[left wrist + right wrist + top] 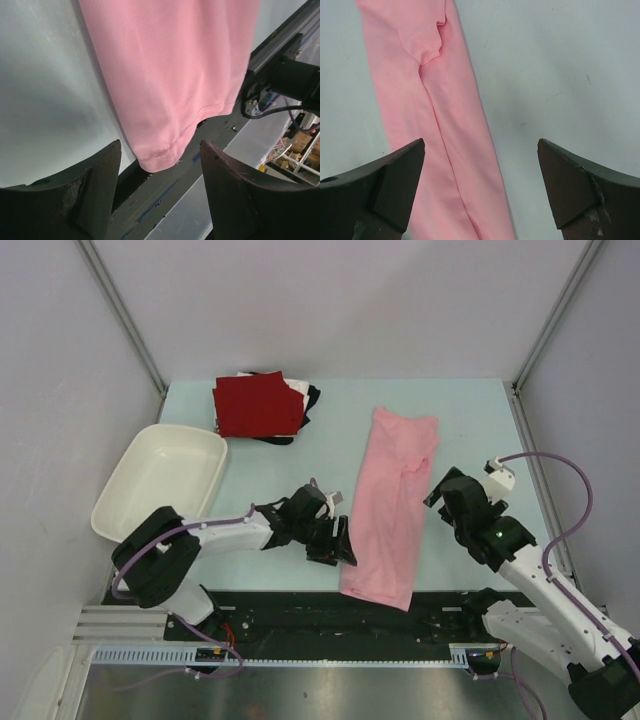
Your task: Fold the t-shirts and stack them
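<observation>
Top external view: the pink t-shirt is seen lying as a long, narrow strip on the surface, folded lengthwise. Its wider end is turned to the far side and its hem end hangs over the near edge. At the far left a folded pile is topped by the dark red t-shirt, with white and black cloth showing at its edges. The white tub stands just beside that pile, nearer the arms.

The left pincer is held low beside the strip's left edge near the hem. In the left wrist view its jaws are apart, nothing is clamped, and the stitched hem corner is framed just ahead of them, over the dark rail below the edge. The right pincer is placed just off the strip's right edge, about midway along. Its jaws are spread wide and empty above bare surface, with a sleeve fold visible further up.

The lengthwise folding is judged done, and the crosswise fold appears to be in hand. The next move probably calls for the overhanging hem to be pinched at its corners, both layers together, then lifted and carried toward the far end without the strip being twisted. The folded shirt can then be taken to the pile.
</observation>
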`<act>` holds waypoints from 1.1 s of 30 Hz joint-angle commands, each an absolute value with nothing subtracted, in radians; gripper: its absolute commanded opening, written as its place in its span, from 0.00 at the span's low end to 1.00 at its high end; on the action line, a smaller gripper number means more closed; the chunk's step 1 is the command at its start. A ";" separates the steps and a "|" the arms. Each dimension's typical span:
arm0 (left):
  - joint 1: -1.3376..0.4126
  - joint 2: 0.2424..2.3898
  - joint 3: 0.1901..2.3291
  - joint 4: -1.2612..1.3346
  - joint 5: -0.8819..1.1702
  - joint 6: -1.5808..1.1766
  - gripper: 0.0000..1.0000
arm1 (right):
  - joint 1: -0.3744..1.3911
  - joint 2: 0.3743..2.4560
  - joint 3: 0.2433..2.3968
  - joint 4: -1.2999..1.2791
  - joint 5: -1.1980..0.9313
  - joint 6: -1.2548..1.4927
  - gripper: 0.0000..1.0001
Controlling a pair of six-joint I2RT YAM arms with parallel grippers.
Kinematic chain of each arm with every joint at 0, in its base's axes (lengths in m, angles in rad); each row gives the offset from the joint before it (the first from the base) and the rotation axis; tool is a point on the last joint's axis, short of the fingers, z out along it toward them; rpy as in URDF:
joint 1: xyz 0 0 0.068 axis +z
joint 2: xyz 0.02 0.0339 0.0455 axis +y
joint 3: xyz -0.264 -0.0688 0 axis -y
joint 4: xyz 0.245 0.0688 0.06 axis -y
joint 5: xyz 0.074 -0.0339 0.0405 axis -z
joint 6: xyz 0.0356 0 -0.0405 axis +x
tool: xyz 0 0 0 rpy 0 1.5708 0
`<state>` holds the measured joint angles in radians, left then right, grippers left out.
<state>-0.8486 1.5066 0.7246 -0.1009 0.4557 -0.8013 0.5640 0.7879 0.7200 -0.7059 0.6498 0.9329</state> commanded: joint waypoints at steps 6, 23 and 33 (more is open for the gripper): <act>-0.905 1.637 0.793 -0.130 0.472 -0.747 0.65 | 0.517 0.836 0.709 -0.572 0.520 0.788 1.00; -0.977 1.634 0.778 -0.192 0.446 -0.726 0.00 | 0.497 0.782 0.624 -0.578 0.500 0.807 1.00; -0.976 1.454 0.563 -0.049 0.430 -0.848 0.07 | 0.492 0.864 0.617 -0.532 0.488 0.802 1.00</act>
<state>-0.9684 1.5108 0.6239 -0.1337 0.4374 -0.7803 0.4999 0.8314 0.6243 -0.5861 0.4946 0.8108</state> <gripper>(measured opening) 0.021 0.994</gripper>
